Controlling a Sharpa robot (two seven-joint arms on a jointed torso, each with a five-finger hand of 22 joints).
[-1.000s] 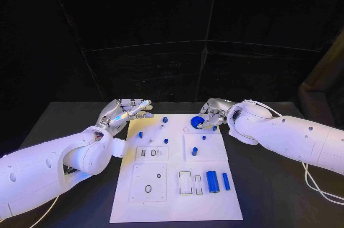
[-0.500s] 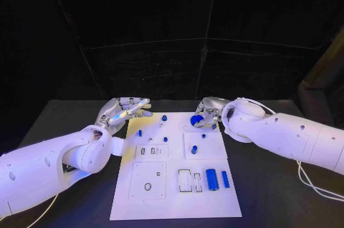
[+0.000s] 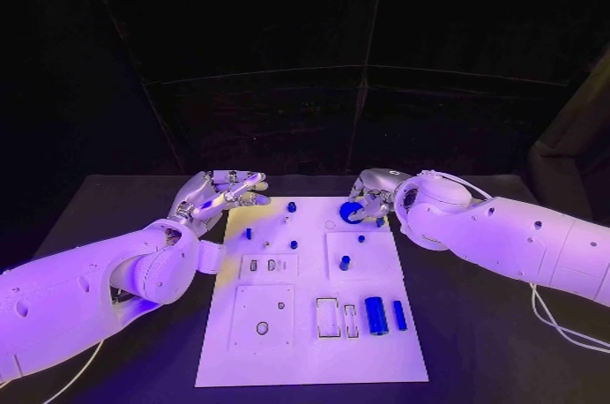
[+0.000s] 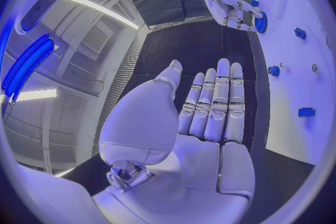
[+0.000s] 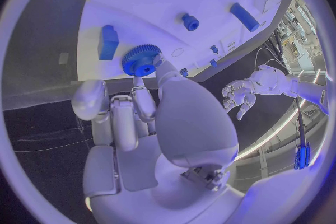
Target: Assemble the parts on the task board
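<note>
room: black curtain backdrop (image 3: pixel 305 86) | furniture: black table (image 3: pixel 483 333) | light: ceiling strip light (image 4: pixel 98 8)

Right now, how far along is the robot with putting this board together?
Early to midway, it seems. Several small blue parts already stand in the board. The right hand holds a blue gear over the far end. The left hand is empty. Two blue cylinders lie loose near the front.

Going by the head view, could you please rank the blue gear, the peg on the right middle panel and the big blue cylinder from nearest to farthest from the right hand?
1. Blue gear: held in the right hand's fingers, at the board's far end.
2. Peg: mid-board, right panel.
3. Big blue cylinder: near end, right side.
</note>
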